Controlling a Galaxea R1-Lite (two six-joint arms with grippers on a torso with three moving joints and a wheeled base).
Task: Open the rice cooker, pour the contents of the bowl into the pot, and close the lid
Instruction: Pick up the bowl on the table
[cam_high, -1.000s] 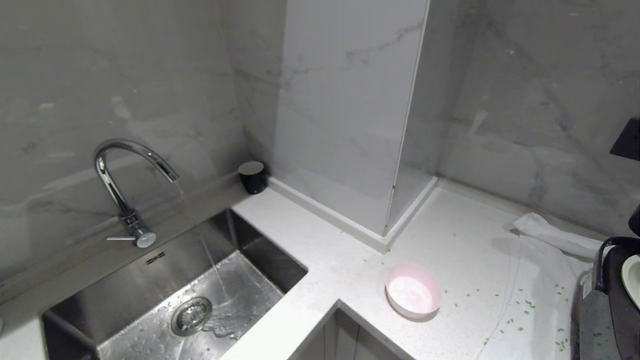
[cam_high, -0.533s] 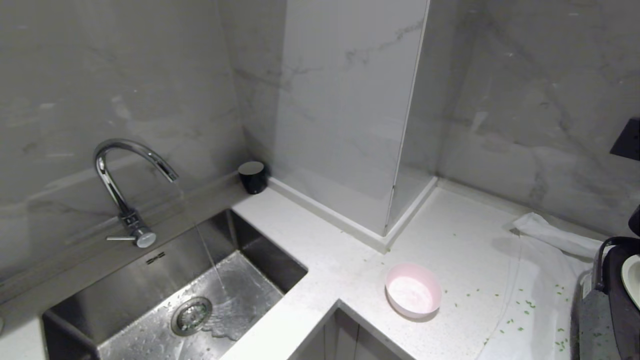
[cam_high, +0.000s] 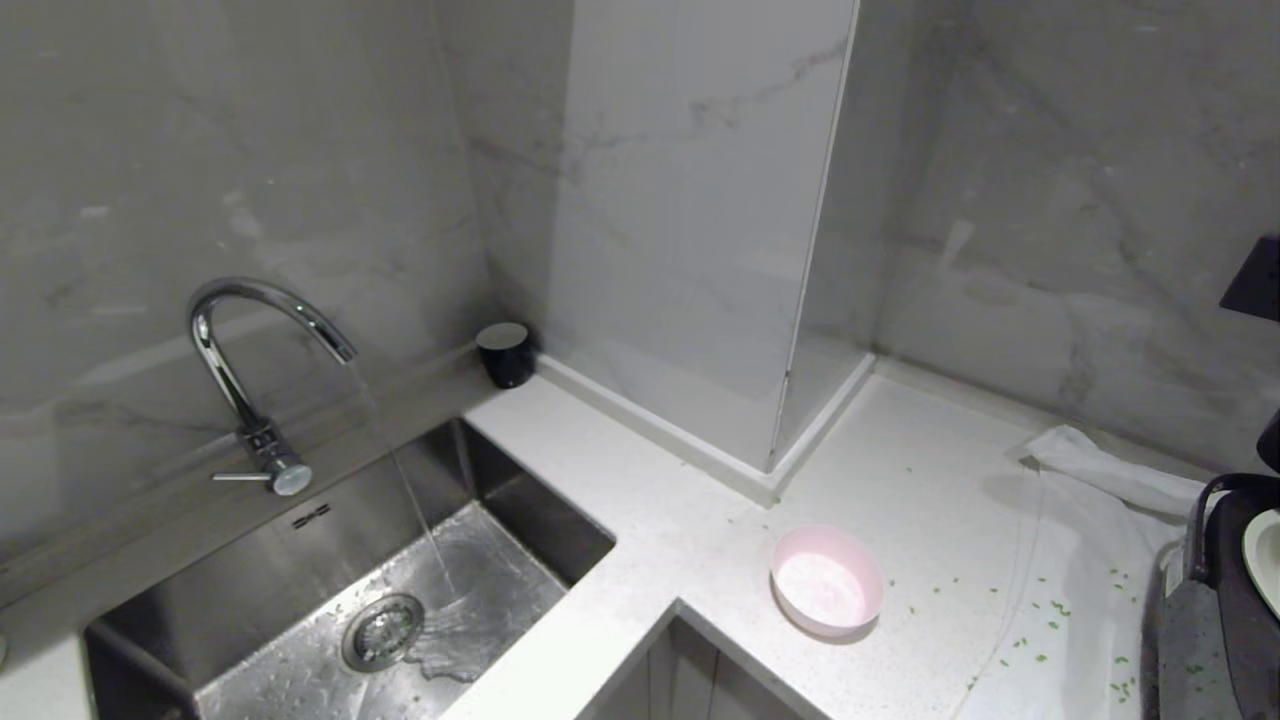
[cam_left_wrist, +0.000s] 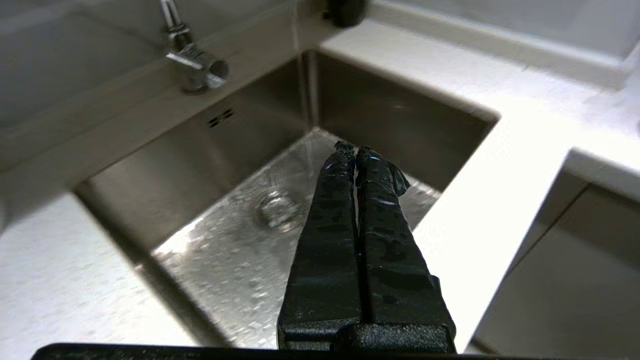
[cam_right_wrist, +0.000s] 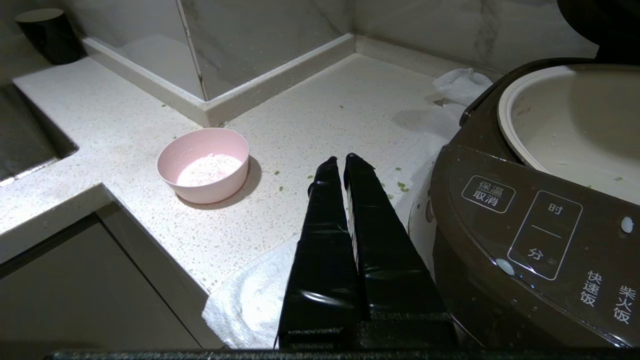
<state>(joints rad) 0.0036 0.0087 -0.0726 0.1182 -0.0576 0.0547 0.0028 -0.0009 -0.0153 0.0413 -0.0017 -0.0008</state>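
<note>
The pale pink bowl (cam_high: 826, 582) stands on the white counter near its front edge, with whitish contents inside (cam_right_wrist: 203, 164). The dark brown rice cooker (cam_right_wrist: 525, 235) sits at the far right (cam_high: 1235, 590) on a white cloth. Its lid (cam_right_wrist: 585, 20) is raised, and the cream pot (cam_right_wrist: 575, 125) lies open with a few grains in it. My right gripper (cam_right_wrist: 339, 161) is shut and empty, hovering between bowl and cooker. Over the sink hangs my left gripper (cam_left_wrist: 352, 148), shut, wet and empty. Neither arm shows in the head view.
Water runs from the chrome faucet (cam_high: 255, 350) into the steel sink (cam_high: 540, 530) at the left. A black cup (cam_high: 505, 353) stands by the marble column (cam_high: 700, 220). The white cloth (cam_high: 1090, 520) and green bits lie on the counter at the right.
</note>
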